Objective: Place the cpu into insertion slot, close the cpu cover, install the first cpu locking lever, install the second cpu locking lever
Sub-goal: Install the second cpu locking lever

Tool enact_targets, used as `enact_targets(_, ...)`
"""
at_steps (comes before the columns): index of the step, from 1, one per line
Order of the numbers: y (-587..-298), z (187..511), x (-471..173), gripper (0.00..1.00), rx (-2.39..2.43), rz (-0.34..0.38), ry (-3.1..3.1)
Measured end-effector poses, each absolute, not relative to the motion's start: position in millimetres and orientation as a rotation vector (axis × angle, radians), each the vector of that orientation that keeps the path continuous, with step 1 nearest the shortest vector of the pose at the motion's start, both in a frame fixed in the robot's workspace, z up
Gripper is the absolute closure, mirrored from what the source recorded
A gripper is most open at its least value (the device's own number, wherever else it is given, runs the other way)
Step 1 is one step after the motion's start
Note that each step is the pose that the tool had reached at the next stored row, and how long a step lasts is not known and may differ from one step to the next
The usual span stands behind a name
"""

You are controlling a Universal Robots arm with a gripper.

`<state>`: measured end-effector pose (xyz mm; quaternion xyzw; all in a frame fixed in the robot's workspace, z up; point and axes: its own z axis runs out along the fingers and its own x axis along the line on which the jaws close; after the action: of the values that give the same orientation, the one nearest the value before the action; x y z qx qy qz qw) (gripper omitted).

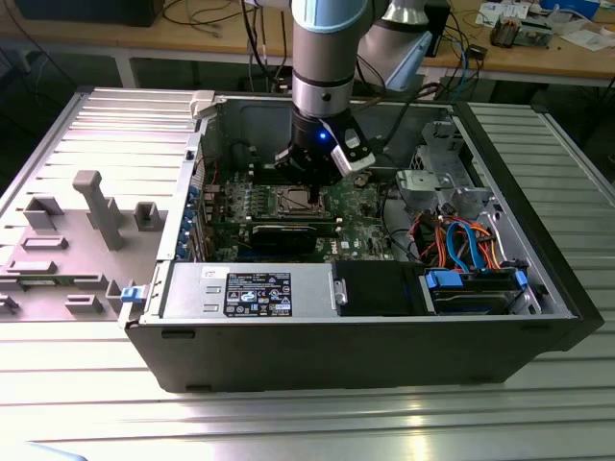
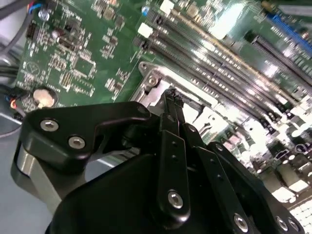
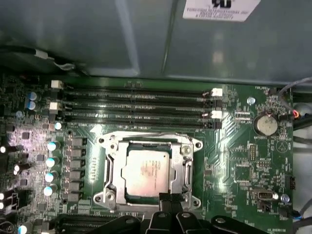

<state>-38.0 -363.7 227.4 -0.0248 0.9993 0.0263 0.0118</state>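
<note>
An open computer case (image 1: 538,288) lies on a ribbed metal table (image 1: 307,423). A silver power supply (image 1: 248,290) with a black label sits in the lower left of the case in the exterior view, a blue-handled drive bay (image 1: 471,288) at lower right, with orange and blue cables (image 1: 459,238) above it. A grey plastic fixture (image 1: 91,206) stands at the far left. In the first wrist view, four long memory slots (image 3: 136,107) cross the frame's middle, and a coin battery (image 3: 266,124) sits at right.
</note>
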Motion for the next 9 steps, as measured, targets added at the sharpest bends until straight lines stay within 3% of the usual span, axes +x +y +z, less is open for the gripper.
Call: enact_targets(9, -379.5, 233.4, -38.0, 0.89, -0.076, 0.071, 3.145)
